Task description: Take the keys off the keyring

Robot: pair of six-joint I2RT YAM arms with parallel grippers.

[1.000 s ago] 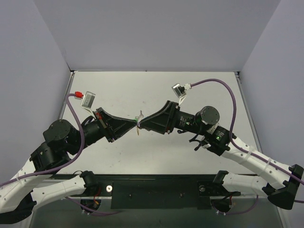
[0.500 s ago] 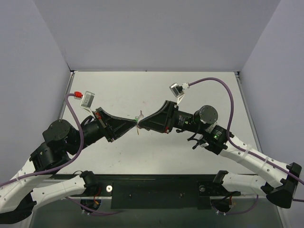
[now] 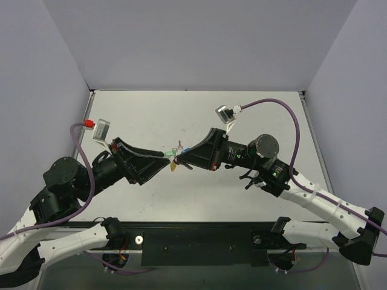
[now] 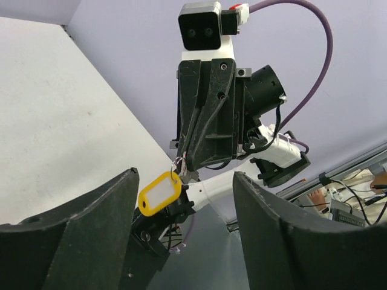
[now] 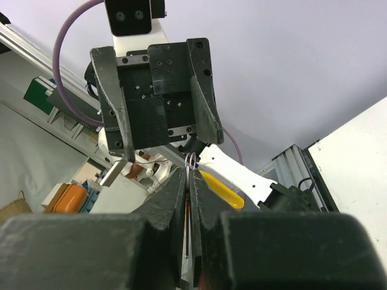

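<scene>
The keyring hangs in the air between the two arms: its yellow tag (image 4: 159,193) dangles from a thin metal ring (image 4: 178,165). My right gripper (image 5: 191,172) is shut on that ring, whose loops (image 5: 191,160) stick out past the fingertips, with the yellow tag (image 5: 222,189) beyond them. A thin silver strip sits between the pads; whether it is one of the keys I cannot tell. My left gripper (image 4: 184,199) is open, its fingers (image 4: 91,235) standing wide either side of the tag without touching it. From above, the tag (image 3: 174,166) hangs from the right gripper (image 3: 177,159) alone.
A small green tag (image 3: 170,154) and a blue tag (image 3: 186,150) show just behind the fingertips. The white table (image 3: 254,115) is closed in by grey walls at the left, back and right. Both arm bases stand along the near edge.
My left gripper has opened and its arm has drawn back to the left. My right gripper has shut on the ring, and the yellow tag now hangs from it alone.
</scene>
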